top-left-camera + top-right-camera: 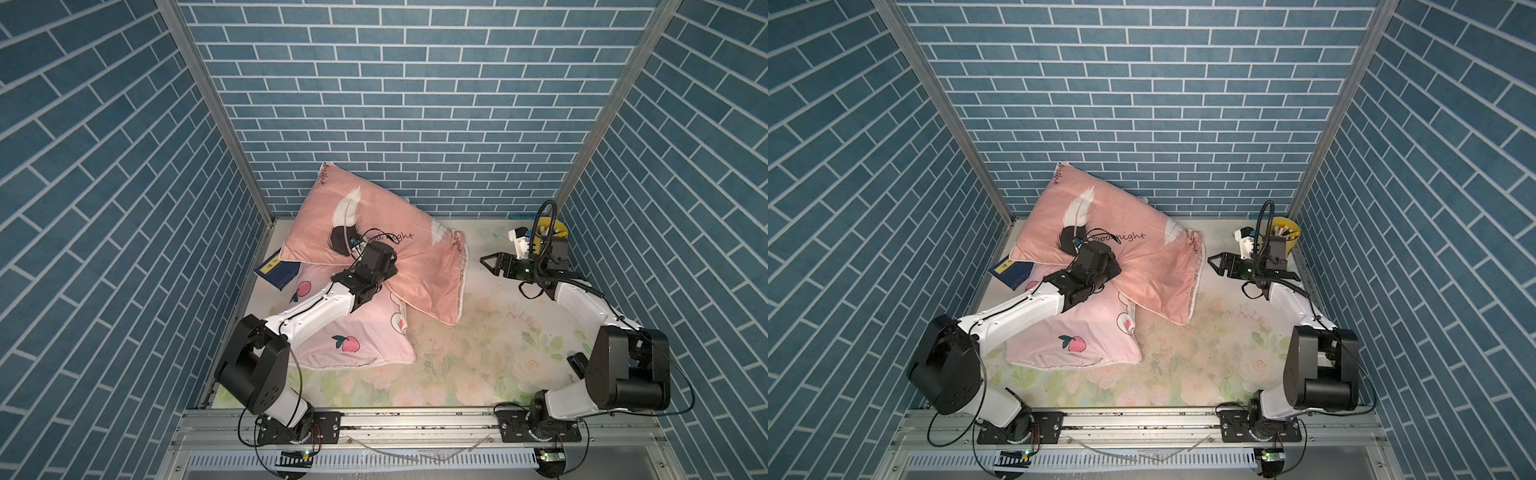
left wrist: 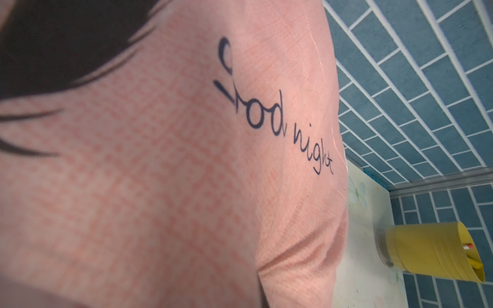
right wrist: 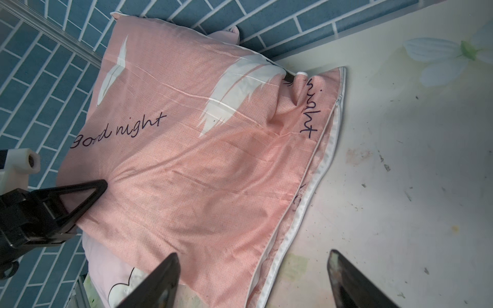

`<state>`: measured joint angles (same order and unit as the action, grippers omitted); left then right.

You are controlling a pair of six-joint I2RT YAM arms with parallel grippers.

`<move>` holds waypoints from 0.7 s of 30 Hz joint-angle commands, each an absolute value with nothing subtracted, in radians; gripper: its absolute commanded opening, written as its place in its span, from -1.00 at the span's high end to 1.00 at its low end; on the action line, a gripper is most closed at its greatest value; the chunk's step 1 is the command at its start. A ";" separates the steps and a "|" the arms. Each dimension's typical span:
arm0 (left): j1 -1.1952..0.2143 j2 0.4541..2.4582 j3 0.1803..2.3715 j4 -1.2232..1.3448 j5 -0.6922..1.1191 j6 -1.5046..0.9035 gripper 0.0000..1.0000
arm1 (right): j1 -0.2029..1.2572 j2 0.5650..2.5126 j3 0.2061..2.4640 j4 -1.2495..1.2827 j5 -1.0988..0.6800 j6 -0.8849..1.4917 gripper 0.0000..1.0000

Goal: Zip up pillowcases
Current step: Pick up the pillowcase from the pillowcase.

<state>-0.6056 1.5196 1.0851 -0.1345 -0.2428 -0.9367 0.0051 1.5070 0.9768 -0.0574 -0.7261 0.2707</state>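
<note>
Floral surface (image 1: 478, 357): salmon pillowcase (image 1: 374, 232) turns its open zipper edge (image 3: 306, 202) toward the nearer, spread right fingers (image 3: 160, 280); left fingers (image 3: 85, 190) pinch its middle fabric.

salmon pillowcase (image 3: 202, 170) matt woven cloth; right pincer (image 3: 252, 256) glossy black plastic; tabletop (image 3: 400, 186) smooth

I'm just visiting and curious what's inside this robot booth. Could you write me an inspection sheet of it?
Surface: floral mat, speckled with crumbs.
Job's things: salmon pillow lies partly over pale pink pillow; its zip edge gapes, white lining showing.
Clutter: blue book, yellow pen cup, white gadget.
Claws: left claw shut, pinching salmon pillow; right claw open, holding nothing.
Cables: black cable loops above right wrist.
Surroundings: blue brick-pattern walls, metal rail in front.
</note>
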 commanded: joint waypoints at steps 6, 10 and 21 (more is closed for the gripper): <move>-0.605 1.345 1.009 -0.354 -0.135 -0.846 1.00 | 0.107 1.758 1.230 0.059 -0.711 0.307 -0.72; -0.593 1.314 0.993 -0.354 -0.111 -0.825 1.00 | 0.166 1.893 1.350 0.120 -0.680 0.319 -0.73; -0.585 1.348 0.994 -0.269 -0.050 -0.818 1.00 | 0.290 2.221 1.675 0.127 -0.708 0.327 -0.91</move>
<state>-0.5846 1.3403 0.9932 -0.2863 -0.0906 -0.8394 0.2630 2.1765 1.6100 0.1135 -0.6811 0.3183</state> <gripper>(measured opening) 0.068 0.953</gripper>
